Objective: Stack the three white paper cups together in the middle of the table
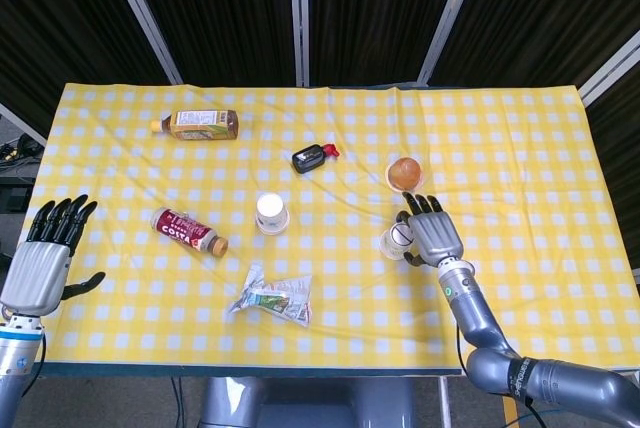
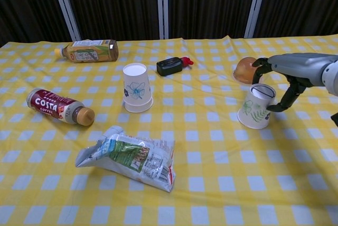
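Note:
Two white paper cups stand upside down on the yellow checked cloth. One with a blue flower (image 1: 271, 213) (image 2: 137, 88) is left of centre. One with green leaves (image 1: 396, 239) (image 2: 256, 105) is at the right. My right hand (image 1: 428, 232) (image 2: 288, 70) reaches around the leaf cup from its right. The fingers curl behind its top and the thumb is at its side, still spread. I cannot tell whether they press on it. My left hand (image 1: 45, 258) hovers open off the table's left edge, seen only in the head view.
An orange round object (image 1: 404, 172) (image 2: 246, 69) sits just behind the leaf cup. A black device with a red end (image 1: 311, 158) (image 2: 171, 66), a tea bottle (image 1: 200, 125) (image 2: 88, 50), a Costa coffee bottle (image 1: 187, 230) (image 2: 59, 106) and a snack bag (image 1: 273, 298) (image 2: 129, 156) lie about.

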You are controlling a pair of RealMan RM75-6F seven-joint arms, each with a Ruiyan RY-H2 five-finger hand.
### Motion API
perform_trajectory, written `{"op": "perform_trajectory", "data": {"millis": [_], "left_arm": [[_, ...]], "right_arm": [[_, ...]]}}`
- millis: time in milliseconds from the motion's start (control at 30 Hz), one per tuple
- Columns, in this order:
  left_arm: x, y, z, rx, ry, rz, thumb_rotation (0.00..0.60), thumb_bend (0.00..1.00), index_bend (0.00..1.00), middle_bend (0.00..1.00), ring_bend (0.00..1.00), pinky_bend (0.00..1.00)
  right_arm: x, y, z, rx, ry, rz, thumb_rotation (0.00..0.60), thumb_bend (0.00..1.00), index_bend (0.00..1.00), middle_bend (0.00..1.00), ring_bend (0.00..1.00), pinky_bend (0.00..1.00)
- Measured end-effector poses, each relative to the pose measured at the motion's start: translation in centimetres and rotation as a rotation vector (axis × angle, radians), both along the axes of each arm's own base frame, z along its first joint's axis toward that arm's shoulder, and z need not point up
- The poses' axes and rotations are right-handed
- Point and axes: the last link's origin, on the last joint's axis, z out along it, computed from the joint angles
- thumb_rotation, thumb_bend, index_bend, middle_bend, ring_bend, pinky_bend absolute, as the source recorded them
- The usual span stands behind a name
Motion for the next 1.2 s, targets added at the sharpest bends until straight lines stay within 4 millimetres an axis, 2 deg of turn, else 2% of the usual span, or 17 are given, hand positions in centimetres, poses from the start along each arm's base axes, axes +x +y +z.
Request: {"op": "perform_trajectory", "data": {"millis": [100, 300, 400, 633, 933, 1200], "left_arm": [[0.0, 0.0, -0.1, -0.006, -0.005, -0.003, 0.6, 0.07, 0.0, 0.0, 0.0, 0.0], [0.0, 0.0, 0.1, -0.002, -0.006, -0.002, 0.6, 0.07, 0.0, 0.0, 0.0, 0.0], [0.0, 0.0, 0.1, -0.003, -0.006, -0.001, 0.6, 0.07, 0.0, 0.0, 0.0, 0.0], [-0.1, 0.0, 0.2, -0.006, -0.01, 0.003, 0.6, 0.07, 0.0, 0.0, 0.0, 0.0], [-0.4, 0.3, 0.5, -0.004, -0.022, 0.015, 0.6, 0.07, 0.0, 0.0, 0.0, 0.0], [-0.7, 0.6, 0.6, -0.012, -0.031, 0.031, 0.6, 0.07, 0.0, 0.0, 0.0, 0.0]], "right_arm": [[0.3, 0.0, 0.0, -0.014, -0.01, 0.011, 0.6, 0.25, 0.47, 0.08, 0.0, 0.14], [1.8, 0.2, 0.2, -0.028, -0.051, 0.055, 0.6, 0.24, 0.46, 0.08, 0.0, 0.14], [3.4, 0.3, 0.6, -0.038, -0.083, 0.093, 0.6, 0.24, 0.44, 0.07, 0.0, 0.15], [8.3, -0.1, 1.3, -0.08, -0.175, 0.204, 0.6, 0.24, 0.44, 0.07, 0.0, 0.15], [12.2, -0.9, 0.2, -0.064, -0.212, 0.251, 0.6, 0.23, 0.44, 0.07, 0.0, 0.15], [14.2, -2.0, -1.3, -0.075, -0.245, 0.275, 0.6, 0.23, 0.44, 0.07, 0.0, 0.15]]}}
